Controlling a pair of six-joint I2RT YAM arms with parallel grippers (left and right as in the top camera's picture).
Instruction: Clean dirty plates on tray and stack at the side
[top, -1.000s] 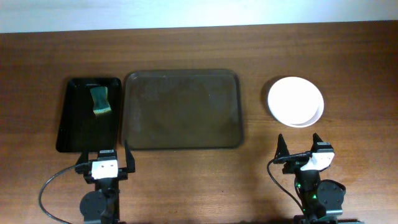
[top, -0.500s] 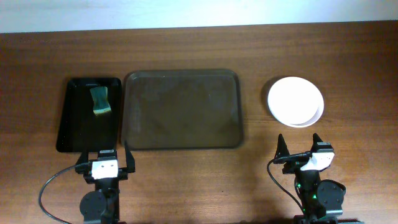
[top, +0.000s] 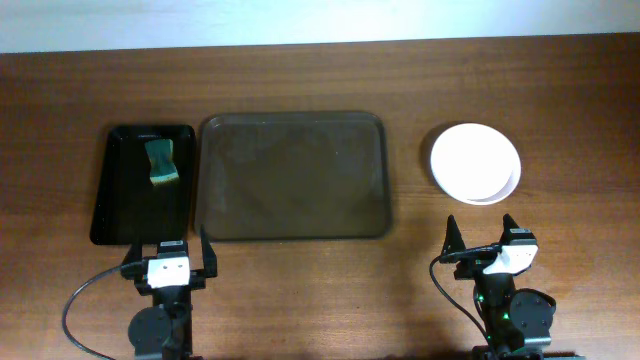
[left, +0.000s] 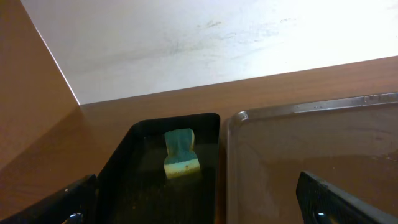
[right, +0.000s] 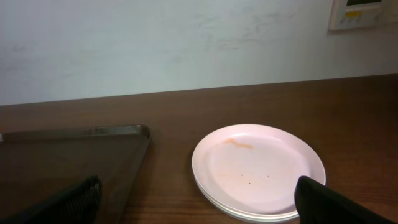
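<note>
Left gripper (top: 170, 250) is spread wide and holds nothing, raised at the 6 o'clock edge of the surface (top: 300, 290). Right gripper (top: 480, 230) is also spread wide and empty, at 6 o'clock of the dirty plates (top: 475, 160), near but not touching.

The plates sit stacked on the bare surface at 3 o'clock of the tray (top: 290, 175), well apart from it. A lower plate peeks out at the 4 o'clock side, so the stack is slightly offset. The exact count is unclear.

The top plate shows a thin orange streak (right: 238, 144) near its 11 o'clock rim. The tray holds nothing.

Sponge (top: 161, 162) lies in the black tray (top: 112, 200) at 9 o'clock of the tray, likely to keep wet off the wood.

Judgement: stacking looks done, but the streak suggests the top plate may need another wipe. Both arms sit clear of everything, probably a rest pose.
</note>
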